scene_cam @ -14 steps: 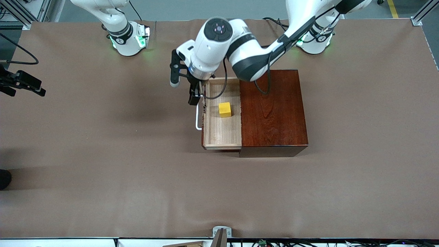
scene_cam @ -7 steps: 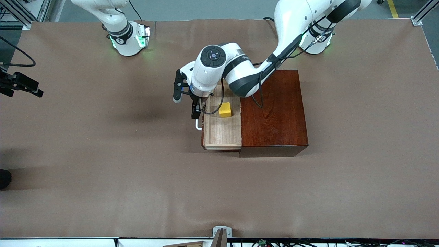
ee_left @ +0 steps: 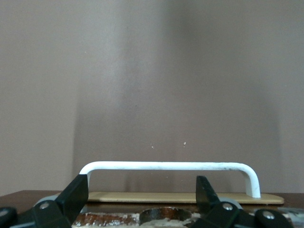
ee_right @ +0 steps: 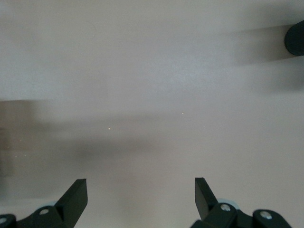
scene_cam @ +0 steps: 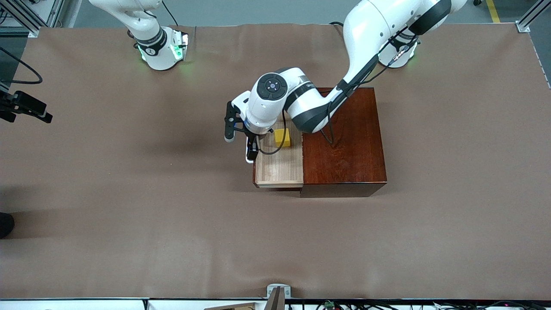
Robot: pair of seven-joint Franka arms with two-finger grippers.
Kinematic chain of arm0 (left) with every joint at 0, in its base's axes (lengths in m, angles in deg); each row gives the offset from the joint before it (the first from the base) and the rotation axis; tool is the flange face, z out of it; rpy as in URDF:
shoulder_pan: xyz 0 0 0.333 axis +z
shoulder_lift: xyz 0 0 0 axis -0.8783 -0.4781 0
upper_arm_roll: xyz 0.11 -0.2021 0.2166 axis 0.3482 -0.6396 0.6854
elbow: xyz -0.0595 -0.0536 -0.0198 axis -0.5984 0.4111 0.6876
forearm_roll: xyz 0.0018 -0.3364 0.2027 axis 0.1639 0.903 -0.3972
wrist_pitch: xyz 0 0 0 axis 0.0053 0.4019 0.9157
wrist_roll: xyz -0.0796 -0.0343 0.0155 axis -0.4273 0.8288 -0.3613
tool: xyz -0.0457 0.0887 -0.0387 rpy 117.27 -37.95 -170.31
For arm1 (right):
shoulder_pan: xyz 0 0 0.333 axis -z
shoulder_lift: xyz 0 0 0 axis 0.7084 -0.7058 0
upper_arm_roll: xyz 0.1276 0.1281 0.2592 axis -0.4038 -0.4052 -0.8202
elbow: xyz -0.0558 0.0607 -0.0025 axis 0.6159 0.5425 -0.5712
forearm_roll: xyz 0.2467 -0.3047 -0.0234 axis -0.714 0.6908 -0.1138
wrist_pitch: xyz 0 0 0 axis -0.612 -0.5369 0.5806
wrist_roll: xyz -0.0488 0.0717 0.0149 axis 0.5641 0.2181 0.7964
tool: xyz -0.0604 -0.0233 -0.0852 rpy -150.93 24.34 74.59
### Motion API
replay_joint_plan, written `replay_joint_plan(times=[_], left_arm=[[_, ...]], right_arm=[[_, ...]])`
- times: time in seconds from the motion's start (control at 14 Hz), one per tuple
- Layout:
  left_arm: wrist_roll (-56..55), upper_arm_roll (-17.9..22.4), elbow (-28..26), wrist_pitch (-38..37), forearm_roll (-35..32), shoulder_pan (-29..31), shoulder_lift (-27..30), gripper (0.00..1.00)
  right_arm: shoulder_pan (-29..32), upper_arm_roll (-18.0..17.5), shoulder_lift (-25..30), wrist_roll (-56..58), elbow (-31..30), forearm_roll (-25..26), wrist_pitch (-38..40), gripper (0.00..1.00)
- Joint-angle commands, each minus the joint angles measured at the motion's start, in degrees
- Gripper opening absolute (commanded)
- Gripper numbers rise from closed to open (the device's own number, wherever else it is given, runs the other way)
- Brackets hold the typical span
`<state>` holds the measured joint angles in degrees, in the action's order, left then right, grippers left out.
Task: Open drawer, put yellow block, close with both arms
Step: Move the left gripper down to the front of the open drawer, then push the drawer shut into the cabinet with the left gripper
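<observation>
Drawer point(scene_cam: 279, 165) open; left gripper point(ee_left: 141, 195) fingers near handle point(ee_left: 168, 166)

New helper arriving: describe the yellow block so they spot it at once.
Find the reddish-brown wooden box mid-table. Its pale-wood drawer is pulled out toward the right arm's end. The yellow block lies inside, the only bright cube there.

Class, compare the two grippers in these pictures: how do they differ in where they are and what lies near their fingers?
The left gripper is down at the drawer's white handle, while the right gripper waits at the right arm's end of the table. In its wrist view the left gripper has the handle just past its fingertips; the right gripper faces only bare table. The left gripper is beside the open drawer holding the yellow block. Both are open and hold nothing.
</observation>
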<state>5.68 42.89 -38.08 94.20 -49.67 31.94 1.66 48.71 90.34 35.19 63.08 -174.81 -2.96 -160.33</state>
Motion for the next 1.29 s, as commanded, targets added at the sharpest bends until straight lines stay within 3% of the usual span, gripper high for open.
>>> replay_joint_plan(times=[0.0,0.64,0.93,1.21], left_arm=[[0.3,1.2,1.6,-2.0,-3.4,-0.8,-0.2,1.00],[0.2,2.9,1.7,-17.9,-4.6,-0.6,1.7,1.00],[0.3,5.7,1.9,-24.8,-4.9,-0.5,4.2,1.00],[0.6,6.1,1.9,-28.9,-8.7,-0.6,4.6,1.00]], right_arm=[[1.8,-0.7,-0.4,0.0,1.1,-1.3,0.5,1.00],[2.1,-0.7,-0.4,0.0,1.1,-1.3,0.6,1.00],[2.2,-0.7,-0.4,0.0,1.2,-1.3,0.6,1.00],[2.1,-0.8,-0.4,0.0,1.1,-1.3,0.6,1.00]])
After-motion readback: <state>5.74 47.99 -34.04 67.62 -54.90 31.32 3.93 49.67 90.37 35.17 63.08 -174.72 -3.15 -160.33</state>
